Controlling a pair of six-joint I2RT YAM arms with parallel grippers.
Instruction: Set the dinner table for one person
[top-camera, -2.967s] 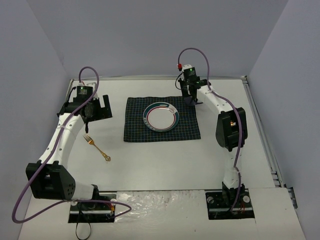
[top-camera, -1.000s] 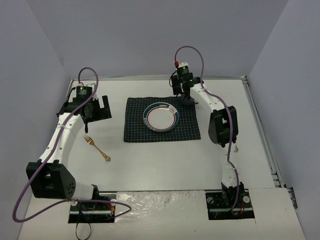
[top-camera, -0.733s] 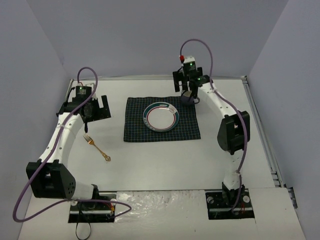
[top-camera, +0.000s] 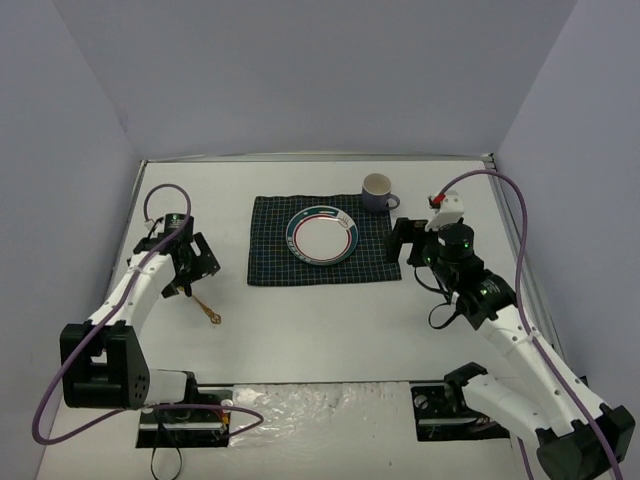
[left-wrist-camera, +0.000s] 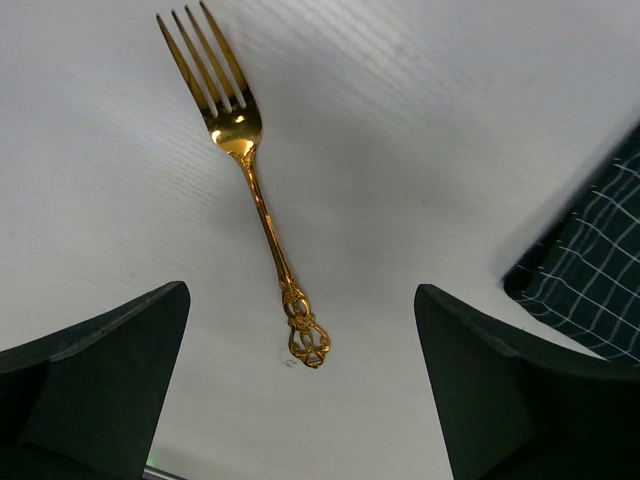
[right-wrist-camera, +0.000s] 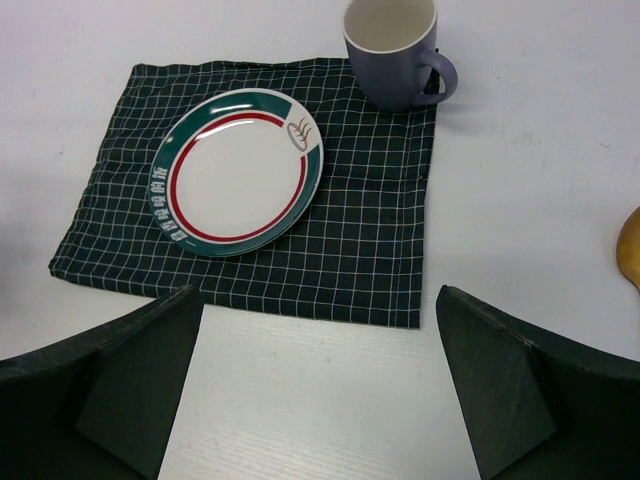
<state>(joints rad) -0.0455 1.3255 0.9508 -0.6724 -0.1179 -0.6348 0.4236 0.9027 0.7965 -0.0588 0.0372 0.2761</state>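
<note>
A gold fork (left-wrist-camera: 255, 190) lies flat on the dinner table (top-camera: 330, 320), left of the cloth; its ornate handle end (top-camera: 210, 315) shows from above. My left gripper (left-wrist-camera: 300, 400) hovers open over the fork's middle, a finger on each side, not touching it. On the dark checked cloth (top-camera: 320, 265) sits a white plate (top-camera: 322, 235) with a teal and red rim, and a purple-grey mug (top-camera: 377, 191) stands at the cloth's far right corner. Off the cloth's right edge my right gripper (top-camera: 412, 246) is open and empty.
In the right wrist view the plate (right-wrist-camera: 235, 170), the mug (right-wrist-camera: 392, 50) and the cloth (right-wrist-camera: 370, 250) lie ahead of the open right gripper (right-wrist-camera: 315, 400). A gold rounded thing (right-wrist-camera: 630, 250) is cut off by the right edge. Grey walls close in three sides.
My right gripper has let go of the mug at the cloth's far right corner and pulled back to the near right. My left gripper has come down over the fork.
</note>
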